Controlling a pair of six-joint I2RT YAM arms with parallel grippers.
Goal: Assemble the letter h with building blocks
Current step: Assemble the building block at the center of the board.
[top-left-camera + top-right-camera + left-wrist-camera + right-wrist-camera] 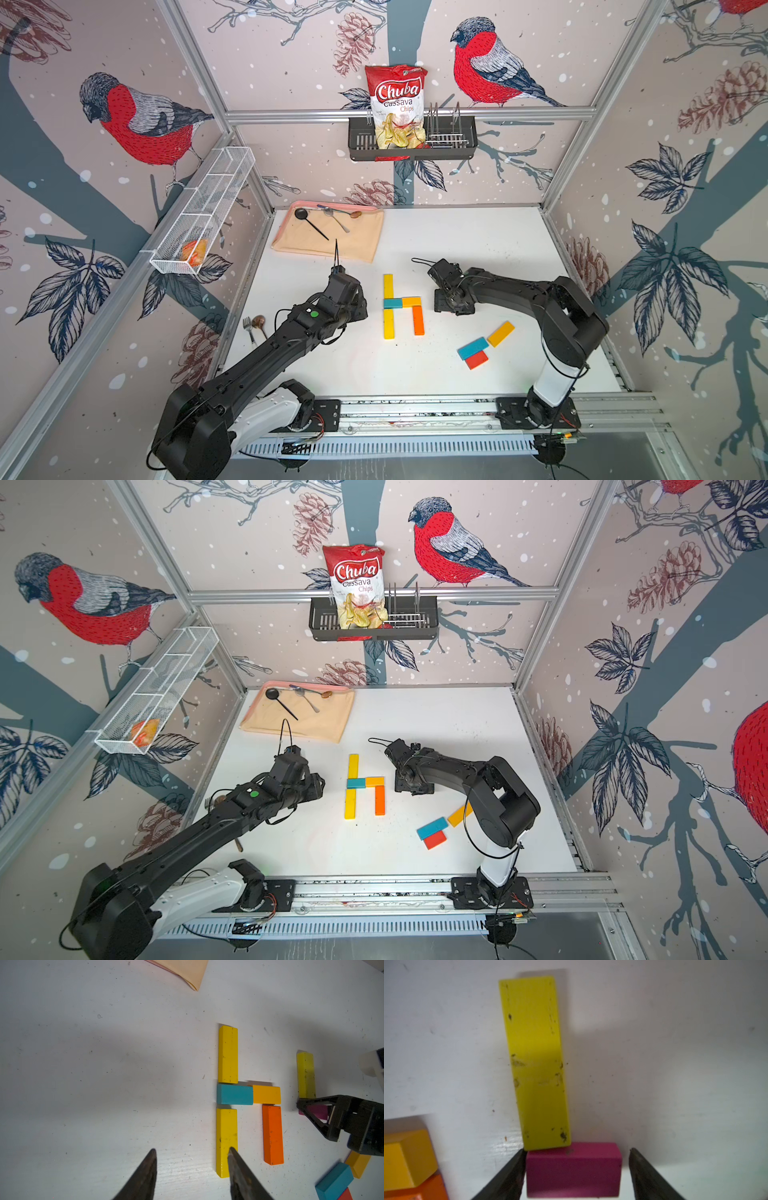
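in a top view your left gripper point(358, 308) sits left of centre, just beside the letter. its wrist view shows the jaws spread with bare table point(83, 1064) between them. one fingertip point(232, 1153) overlaps the lower yellow block point(226, 1140), but it does not touch.

at centre frame five building blocks point(389, 324) lie flat as an h. the upper yellow block point(388, 286), teal block point(392, 303) and lower yellow block form one column. an amber block point(411, 301) butts the teal one's right end, and an orange block point(418, 320) runs down from it.

right of that, your right gripper point(578, 1151) straddles a magenta block point(574, 1169), jaws spread, with a gap at one finger. a lime-yellow block point(535, 1064) abuts the magenta one.

at lower right a spare teal block point(473, 348) and a red block point(476, 360) lie side by side, a second amber block point(500, 333) close by.
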